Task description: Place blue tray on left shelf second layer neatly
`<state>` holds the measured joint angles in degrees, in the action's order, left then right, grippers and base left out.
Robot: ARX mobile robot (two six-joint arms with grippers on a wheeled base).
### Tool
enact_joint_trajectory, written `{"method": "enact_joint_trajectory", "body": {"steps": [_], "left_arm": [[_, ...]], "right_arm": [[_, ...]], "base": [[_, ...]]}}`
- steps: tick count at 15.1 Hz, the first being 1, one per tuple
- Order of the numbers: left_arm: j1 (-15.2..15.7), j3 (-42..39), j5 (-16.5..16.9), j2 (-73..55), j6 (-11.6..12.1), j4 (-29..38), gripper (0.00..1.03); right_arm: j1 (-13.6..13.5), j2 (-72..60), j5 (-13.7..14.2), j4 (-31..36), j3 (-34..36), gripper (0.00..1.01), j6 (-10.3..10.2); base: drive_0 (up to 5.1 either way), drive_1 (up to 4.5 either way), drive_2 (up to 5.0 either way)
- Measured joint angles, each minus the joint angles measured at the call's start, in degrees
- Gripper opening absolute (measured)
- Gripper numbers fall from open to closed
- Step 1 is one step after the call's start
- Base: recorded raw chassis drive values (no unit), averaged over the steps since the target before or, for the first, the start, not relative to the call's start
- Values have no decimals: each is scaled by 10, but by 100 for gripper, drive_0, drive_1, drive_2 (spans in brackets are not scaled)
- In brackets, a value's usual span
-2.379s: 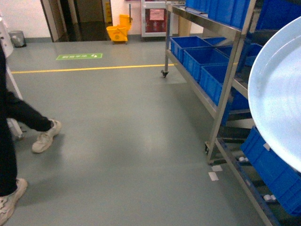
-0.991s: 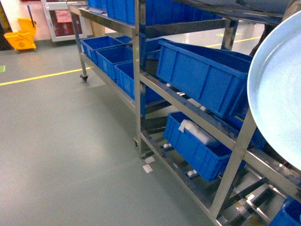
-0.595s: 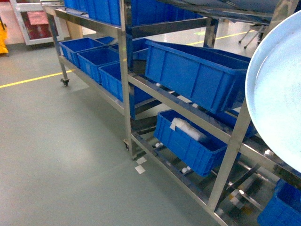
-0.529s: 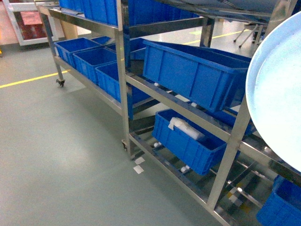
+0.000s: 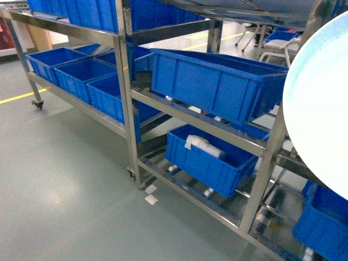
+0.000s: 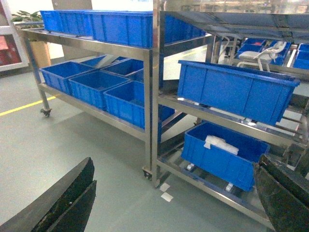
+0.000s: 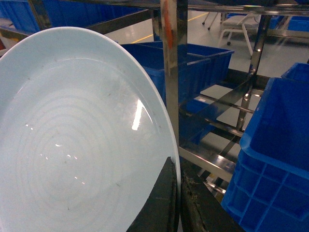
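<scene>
The blue tray is a pale, smooth oval that fills the right edge of the head view, held up on edge. In the right wrist view my right gripper is shut on the rim of the blue tray, one finger on each face. The stainless-steel shelf runs from the far left to the right, close in front of the tray. Its middle rail carries a large blue crate. My left gripper is open and empty, low over the floor before the shelf.
Several deep blue crates fill the rack tiers further left. A lower crate holds a white bag. Another crate sits close to the right gripper. Two white paper scraps lie by the post foot on the grey floor.
The head view has swung from open floor with a walking person onto the shelves, which slide leftward and closer. The tray stays at the right edge, held the same way.
</scene>
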<state>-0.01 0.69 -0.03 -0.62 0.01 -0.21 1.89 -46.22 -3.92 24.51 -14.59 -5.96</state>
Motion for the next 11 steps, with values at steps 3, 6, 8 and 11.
{"method": "enact_joint_trajectory", "body": {"steps": [3,6,8,11], "left_arm": [[0,0,-1,0,0,0,98],[0,0,-1,0,0,2,98],[0,0,0,0,0,0,98],[0,0,0,0,0,-1,98]], "right_arm": [[0,2,-2,0,0,2,0],[0,2,0,0,0,2,0],[0,2,0,0,0,2,0],[0,2,0,-1,0,2,0]], "base": [[-169,-169,-169],[-188,31,-407],[-173,205,-552],[-168,211,-547]]}}
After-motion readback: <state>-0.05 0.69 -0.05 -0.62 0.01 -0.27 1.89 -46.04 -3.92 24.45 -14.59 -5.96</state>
